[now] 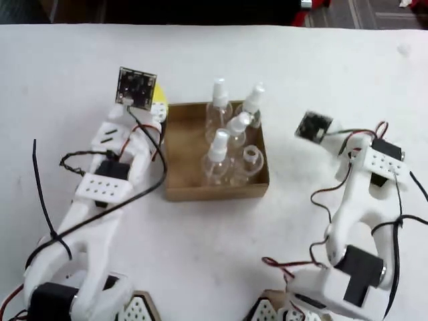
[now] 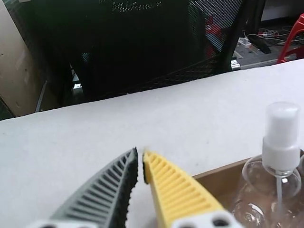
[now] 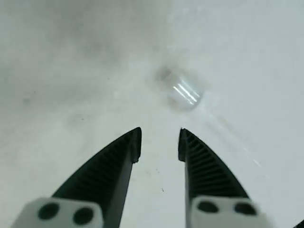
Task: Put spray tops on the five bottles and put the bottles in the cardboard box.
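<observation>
Since the white table (image 1: 214, 247) carries the brown cardboard box (image 1: 179, 167) at centre, all five clear round plastic bottles (image 1: 215, 167) are seen upright in it, four w/ white spray tops (image 1: 219, 90), one bare-necked bottle (image 1: 251, 159). Left gripper (image 2: 140, 154) is held beside the box, jaws all but closed, empty. Right gripper (image 3: 159, 140) is part-spread, empty, over a small clear blurred piece (image 3: 183, 92) lying on the table, prob. the last top. It is judged light, stiff and slippery, best pinched across its head. Long axis appears slanted off from the jaws; pointing can't be told.
</observation>
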Robot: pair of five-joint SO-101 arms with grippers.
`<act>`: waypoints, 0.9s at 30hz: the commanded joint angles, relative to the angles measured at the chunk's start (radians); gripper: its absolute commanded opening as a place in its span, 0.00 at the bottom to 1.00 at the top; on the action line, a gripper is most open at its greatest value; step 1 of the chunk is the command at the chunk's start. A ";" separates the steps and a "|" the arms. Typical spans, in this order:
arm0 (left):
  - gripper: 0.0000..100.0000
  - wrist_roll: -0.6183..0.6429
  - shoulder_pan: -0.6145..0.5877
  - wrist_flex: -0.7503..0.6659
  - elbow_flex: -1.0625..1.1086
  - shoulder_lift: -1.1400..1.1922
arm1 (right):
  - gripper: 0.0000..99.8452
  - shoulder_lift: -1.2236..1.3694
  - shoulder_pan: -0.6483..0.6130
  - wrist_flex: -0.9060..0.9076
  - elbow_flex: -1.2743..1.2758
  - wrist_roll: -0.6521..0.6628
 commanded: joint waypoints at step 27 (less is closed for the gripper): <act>0.02 -0.008 0.010 -0.025 -0.011 -0.004 | 0.18 0.460 0.008 -0.035 -0.365 0.097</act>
